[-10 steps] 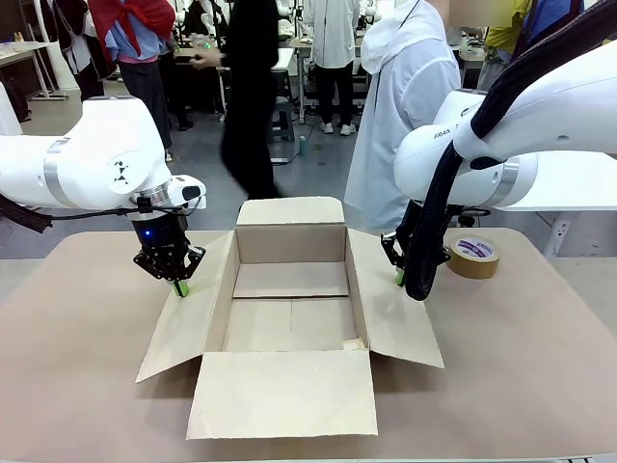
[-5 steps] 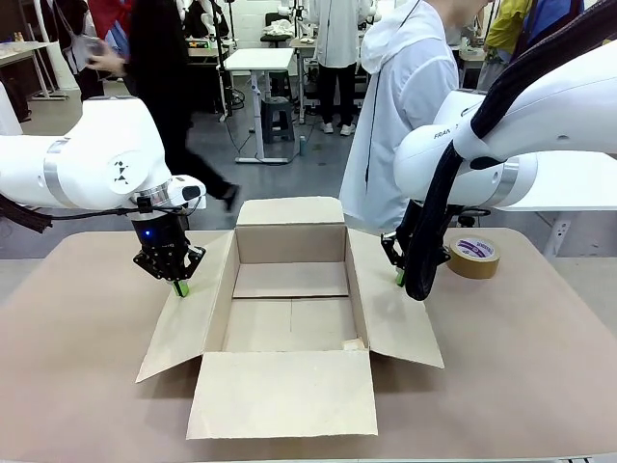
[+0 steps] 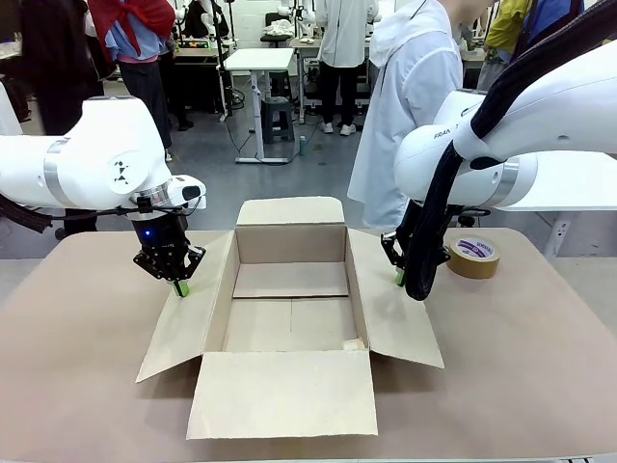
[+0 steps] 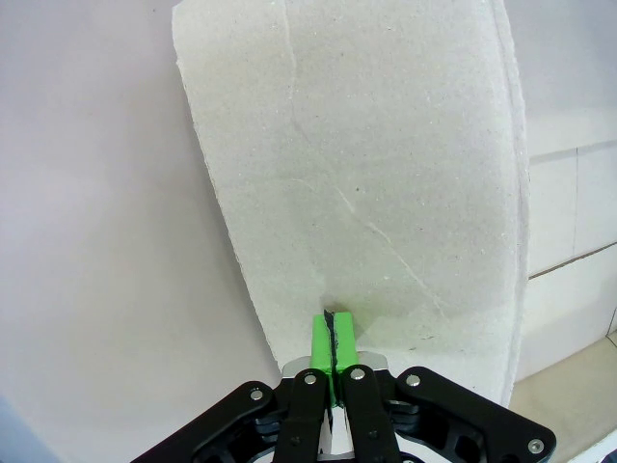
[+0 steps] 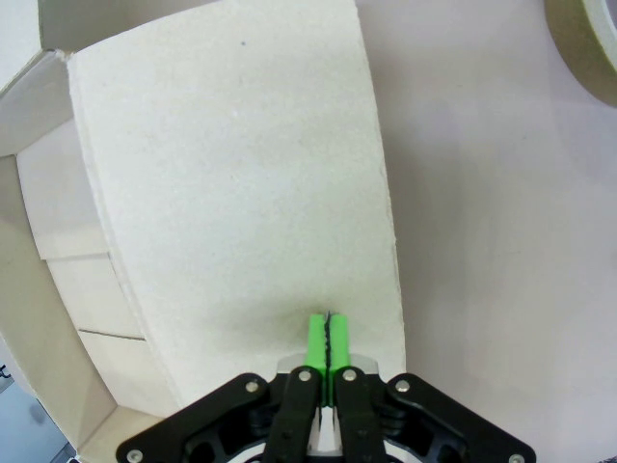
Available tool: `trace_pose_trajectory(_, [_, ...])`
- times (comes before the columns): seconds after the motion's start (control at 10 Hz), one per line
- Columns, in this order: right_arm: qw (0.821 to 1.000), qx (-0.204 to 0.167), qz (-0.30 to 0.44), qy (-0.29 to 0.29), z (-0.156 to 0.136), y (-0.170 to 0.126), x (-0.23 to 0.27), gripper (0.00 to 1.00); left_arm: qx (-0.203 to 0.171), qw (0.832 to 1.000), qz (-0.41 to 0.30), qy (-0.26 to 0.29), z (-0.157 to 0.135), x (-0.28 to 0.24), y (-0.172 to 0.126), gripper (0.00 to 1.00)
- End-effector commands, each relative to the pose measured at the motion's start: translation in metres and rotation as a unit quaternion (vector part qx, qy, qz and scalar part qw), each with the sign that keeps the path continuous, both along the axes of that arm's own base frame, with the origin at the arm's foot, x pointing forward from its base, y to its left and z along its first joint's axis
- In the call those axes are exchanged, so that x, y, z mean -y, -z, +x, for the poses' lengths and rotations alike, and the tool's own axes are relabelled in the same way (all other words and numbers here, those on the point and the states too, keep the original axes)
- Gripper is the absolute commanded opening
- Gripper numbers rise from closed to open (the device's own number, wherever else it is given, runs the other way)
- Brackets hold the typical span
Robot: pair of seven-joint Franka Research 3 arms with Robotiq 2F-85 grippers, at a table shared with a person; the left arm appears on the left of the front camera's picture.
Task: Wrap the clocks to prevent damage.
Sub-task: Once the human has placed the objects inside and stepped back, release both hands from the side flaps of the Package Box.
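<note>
Front view: a brown cardboard box (image 3: 289, 243) sits open-side up in the middle of the table (image 3: 77, 367), all four flaps folded outward. The left arm comes in from the left edge and bends its wrist straight down, so the left gripper (image 3: 179, 287) points at the left flap (image 3: 188, 323) near that flap's far end. The right arm reaches in from the right with a thick black cable hanging in front of it, and the right gripper (image 3: 399, 278) also points down, at the far end of the right flap (image 3: 390, 313). A brown tape roll (image 3: 474, 257) lies flat on the table just right of that arm. A person in a white coat (image 3: 410, 106) stands at the far side.

Left wrist view: the left gripper (image 4: 333, 338) has its green pads pressed together, nothing between them. The tips sit over the pale inner face of the left flap, probably touching it, though contact is hard to confirm.

Right wrist view: the right gripper (image 5: 329, 340) is likewise closed and empty, its tips at the right flap's surface near the flap's outer edge. The box's interior shows at left, the tape roll's rim at the upper right corner.
</note>
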State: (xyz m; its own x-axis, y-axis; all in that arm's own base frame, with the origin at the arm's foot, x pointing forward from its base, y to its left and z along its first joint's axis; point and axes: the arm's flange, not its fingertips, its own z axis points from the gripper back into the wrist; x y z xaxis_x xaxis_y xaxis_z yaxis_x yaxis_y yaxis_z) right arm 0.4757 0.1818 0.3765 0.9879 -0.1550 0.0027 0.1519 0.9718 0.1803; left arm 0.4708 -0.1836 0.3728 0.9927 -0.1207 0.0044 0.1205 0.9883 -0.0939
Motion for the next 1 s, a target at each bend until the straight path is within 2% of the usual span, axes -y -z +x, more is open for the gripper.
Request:
trace_pose_trajectory(0.0, [1.000, -0.001, -0.013, 0.007, -0.0006, 0.0011, -0.0010, 0.00, -0.002, 1.000, 0.003, 0.002, -0.0003, -0.0005, -0.0021, 0.00])
trace_pose_trajectory(0.9, [1.000, -0.001, -0.013, 0.007, -0.0006, 0.0011, -0.0010, 0.00, -0.002, 1.000, 0.003, 0.002, -0.0003, -0.0005, -0.0021, 0.00])
